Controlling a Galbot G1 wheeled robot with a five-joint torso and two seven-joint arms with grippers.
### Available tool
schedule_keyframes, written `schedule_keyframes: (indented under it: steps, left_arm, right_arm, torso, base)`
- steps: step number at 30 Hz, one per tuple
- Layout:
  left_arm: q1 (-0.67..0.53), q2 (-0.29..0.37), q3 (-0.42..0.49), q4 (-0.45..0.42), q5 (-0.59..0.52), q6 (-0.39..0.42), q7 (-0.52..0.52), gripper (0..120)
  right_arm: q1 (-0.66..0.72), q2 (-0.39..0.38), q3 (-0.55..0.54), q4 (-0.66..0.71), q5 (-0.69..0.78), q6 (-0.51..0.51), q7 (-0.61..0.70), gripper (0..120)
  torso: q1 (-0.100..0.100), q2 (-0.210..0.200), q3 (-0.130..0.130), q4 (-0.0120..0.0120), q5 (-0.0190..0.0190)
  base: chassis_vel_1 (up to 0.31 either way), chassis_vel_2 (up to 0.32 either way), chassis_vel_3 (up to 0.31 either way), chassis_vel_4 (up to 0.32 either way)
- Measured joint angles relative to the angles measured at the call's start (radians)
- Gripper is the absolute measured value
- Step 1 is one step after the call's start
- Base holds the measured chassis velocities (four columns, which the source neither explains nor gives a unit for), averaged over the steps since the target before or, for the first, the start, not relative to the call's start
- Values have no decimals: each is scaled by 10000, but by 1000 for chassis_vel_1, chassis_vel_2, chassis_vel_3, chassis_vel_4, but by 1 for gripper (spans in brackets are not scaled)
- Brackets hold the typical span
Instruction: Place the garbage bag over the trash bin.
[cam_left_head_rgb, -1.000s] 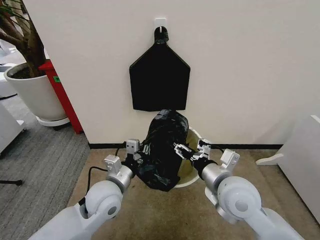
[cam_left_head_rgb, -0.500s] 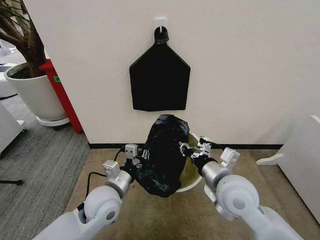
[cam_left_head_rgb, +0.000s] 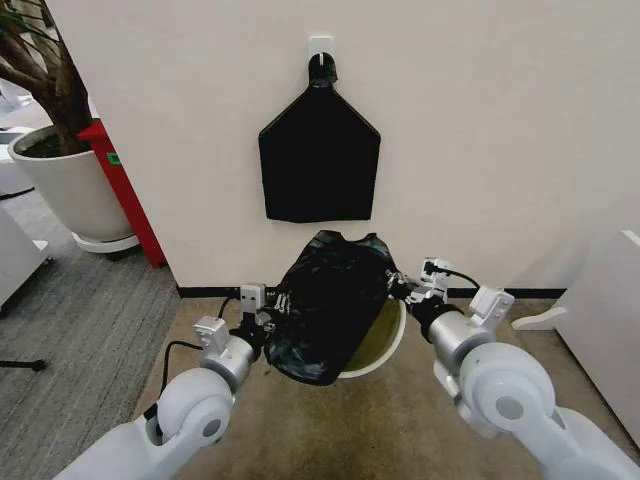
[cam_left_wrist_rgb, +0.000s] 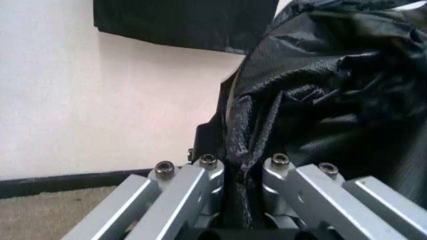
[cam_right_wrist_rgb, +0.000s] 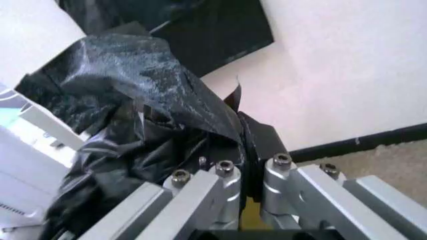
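Left gripper (cam_left_head_rgb: 268, 312) at 9 o'clock, right gripper (cam_left_head_rgb: 398, 285) at 3 o'clock, both pinching garbage bag (cam_left_head_rgb: 328, 300) stretched over trash bin (cam_left_head_rgb: 385, 348).

Trash bin (cam_left_head_rgb: 385, 345) mostly behind garbage bag (cam_left_head_rgb: 330, 305)

The head camera looked down toward the wall (cam_left_head_rgb: 500, 150); both wrist cameras, close in, shared the bag (cam_left_head_rgb: 325, 305).

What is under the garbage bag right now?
The trash bin sits beneath the garbage bag, its right rim and yellowish inside visible. The bag, gripped by the left gripper and right gripper, covers its left side.
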Motion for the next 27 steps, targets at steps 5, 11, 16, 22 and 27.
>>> schedule_keyframes:
  steps: [5,11,16,22,27]
  left_arm:
    - [578,68,-256,-366,192,-93,116,4]
    - [1108,56,-387,-791,441,-211,243,4]
    - [1214,26,-433,-920,460,-328,294,4]
    - [1289,-48,-457,-927,461,-412,320,4]
    - [1375,-119,-475,-930,464,-477,345,4]
  right_arm:
    - [71,-237,82,-27,82,-1,24,0]
    - [83,-795,152,-4,354,-126,107,0]
    - [-152,-1440,480,57,1004,-593,175,0]
    - [-225,-1937,575,204,1627,-874,247,0]
    - [-231,-2267,605,252,2020,-1011,238,0]
  torso:
    - [0,0,0,1,1]
    - [0,0,0,2,2]
    - [0,0,0,-2,2]
    - [0,0,0,-1,2]
    - [0,0,0,0,-2]
  base:
    - [0,0,0,0]
    - [0,0,0,0]
    - [0,0,0,0]
    - [0,0,0,0]
    - [0,0,0,0]
